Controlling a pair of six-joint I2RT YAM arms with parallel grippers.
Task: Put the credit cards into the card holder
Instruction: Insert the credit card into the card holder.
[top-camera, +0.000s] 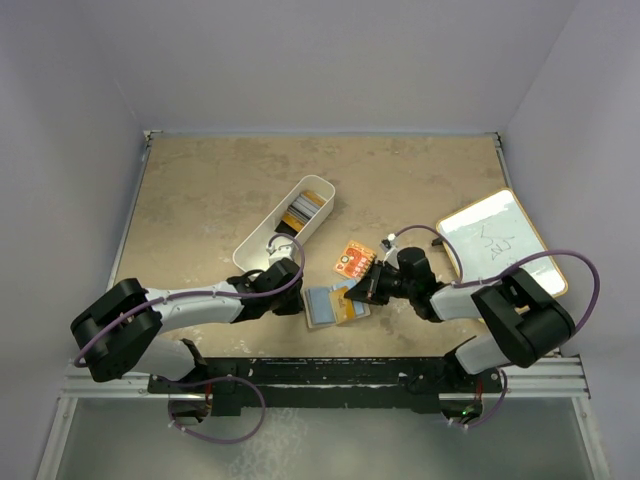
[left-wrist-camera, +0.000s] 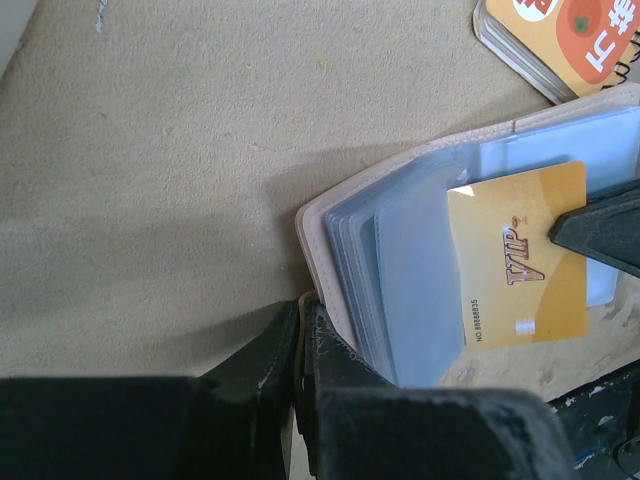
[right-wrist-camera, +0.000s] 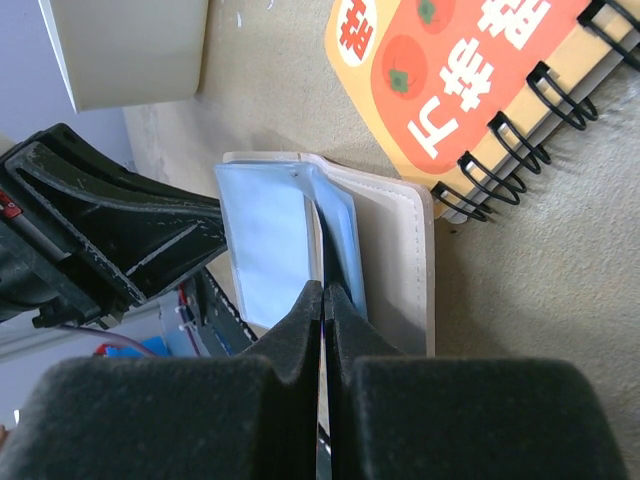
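Note:
The beige card holder (top-camera: 318, 308) lies open near the table's front edge, its clear blue sleeves fanned out (left-wrist-camera: 410, 290). My left gripper (left-wrist-camera: 300, 306) is shut on a thin beige edge at the holder's corner. An orange-gold credit card (left-wrist-camera: 520, 262) lies over the clear sleeves. My right gripper (right-wrist-camera: 323, 288) is shut on that card, which shows edge-on between its pads, and it stands over the holder (right-wrist-camera: 400, 250). More credit cards (top-camera: 299, 212) lie in the white bin.
The long white bin (top-camera: 262, 245) runs diagonally behind the left arm. An orange-red spiral-bound packet (top-camera: 354, 260) lies just behind the holder, close to both grippers. A white board (top-camera: 500, 245) rests at the right edge.

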